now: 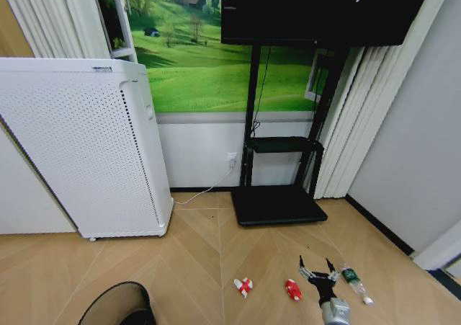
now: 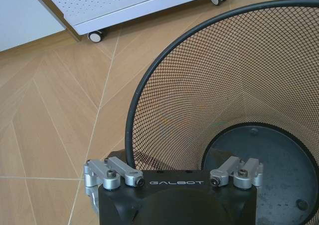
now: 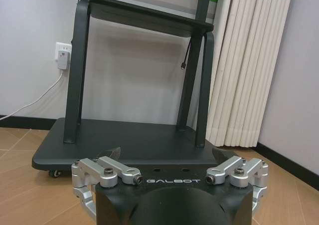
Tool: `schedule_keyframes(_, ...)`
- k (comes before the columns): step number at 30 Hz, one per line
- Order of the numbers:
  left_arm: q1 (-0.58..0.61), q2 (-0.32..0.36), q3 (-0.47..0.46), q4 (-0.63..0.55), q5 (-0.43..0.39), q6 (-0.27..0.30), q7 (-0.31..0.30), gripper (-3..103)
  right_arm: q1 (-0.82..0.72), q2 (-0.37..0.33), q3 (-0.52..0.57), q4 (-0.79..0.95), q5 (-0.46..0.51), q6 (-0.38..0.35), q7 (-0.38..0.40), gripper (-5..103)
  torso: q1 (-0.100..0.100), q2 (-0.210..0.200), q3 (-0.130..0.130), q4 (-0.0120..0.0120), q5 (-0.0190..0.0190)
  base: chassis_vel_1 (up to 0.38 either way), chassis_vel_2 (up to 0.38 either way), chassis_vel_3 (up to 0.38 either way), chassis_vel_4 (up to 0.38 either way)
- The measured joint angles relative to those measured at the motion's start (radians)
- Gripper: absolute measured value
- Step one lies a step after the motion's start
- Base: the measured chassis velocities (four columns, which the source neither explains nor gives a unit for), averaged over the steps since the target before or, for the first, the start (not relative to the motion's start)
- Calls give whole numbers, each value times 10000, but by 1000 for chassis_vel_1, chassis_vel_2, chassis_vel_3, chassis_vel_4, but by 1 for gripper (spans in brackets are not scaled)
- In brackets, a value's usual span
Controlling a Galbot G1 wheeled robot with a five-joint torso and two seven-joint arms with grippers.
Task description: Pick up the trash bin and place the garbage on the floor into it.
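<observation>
The trash bin (image 1: 115, 305) sits at the robot's lower left, its black mesh wall rising straight in front of the left gripper (image 2: 174, 177); those fingers do not grip the rim. On the wood floor (image 1: 194, 260) to the right lie the red-and-white wrapper (image 1: 243, 287), the red packet (image 1: 292, 290) and the clear bottle (image 1: 355, 282). The right gripper (image 1: 318, 269) hangs between packet and bottle, fingers spread wide, holding nothing. Behind stand a black TV stand (image 1: 277, 204) and a white perforated appliance (image 1: 86, 152).
</observation>
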Motion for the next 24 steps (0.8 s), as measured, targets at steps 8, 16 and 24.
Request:
schedule_keyframes(8, -29, -41, 31, 89, 196, -188, 269, 68, -17, -13, 34, 7, -2, 36, 5, 100, 0, 0, 0, 0, 1, 0, 0, 0, 0)
schedule_keyframes(16, -65, -24, 36, 94, 204, -291, 274, 37, -5, 0, 14, 8, -23, 64, 10, 100, 0, 3, 0, 1, 9, 0, 0, 0, 0)
schedule_keyframes(24, -138, -13, 68, 177, 477, -474, 216, 34, 29, 3, -3, -53, -50, 138, 18, 100, 0, 3, 0, 3, 4, 0, 0, 0, 0)
